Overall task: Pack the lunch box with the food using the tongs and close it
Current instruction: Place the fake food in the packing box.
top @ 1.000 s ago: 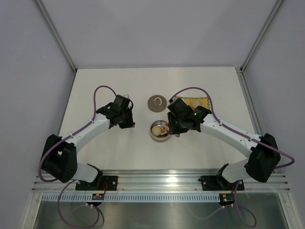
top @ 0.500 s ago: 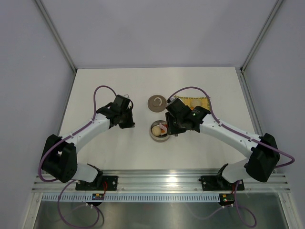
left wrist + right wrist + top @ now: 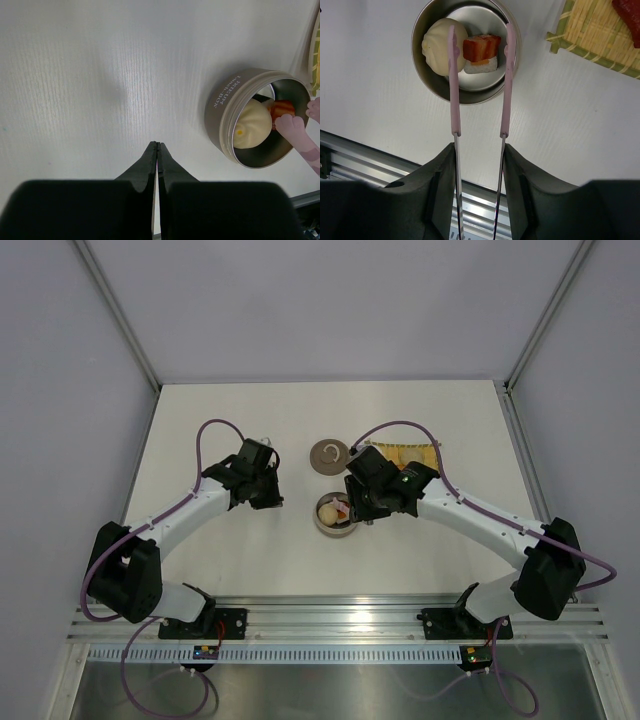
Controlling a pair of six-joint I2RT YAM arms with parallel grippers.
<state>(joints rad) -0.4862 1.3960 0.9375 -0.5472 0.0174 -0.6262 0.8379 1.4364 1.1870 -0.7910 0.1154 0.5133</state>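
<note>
The lunch box [image 3: 465, 99] is a round silver tin on the table, also seen in the top view as the lunch box [image 3: 328, 528]. Food lies in it: a cream ball [image 3: 437, 47] and a red-topped white piece [image 3: 481, 54]. My right gripper [image 3: 479, 150] is part open, holding the tongs [image 3: 453, 75]. Their two pink arms stand apart, with the tips over the tin on either side of the red-topped piece. My left gripper [image 3: 157, 145] is shut on nothing, left of the tin [image 3: 222, 107]. The disc lid [image 3: 329, 455] lies behind the tin.
A yellow woven mat [image 3: 600, 35] lies right of the tin with a dark red piece [image 3: 627, 15] on it. It shows behind my right arm as the mat [image 3: 412, 452] in the top view. The metal rail runs along the table's near edge.
My right gripper has shifted slightly left over the tin and its jaws have widened, letting the tong arms spread. The left arm has not moved.
</note>
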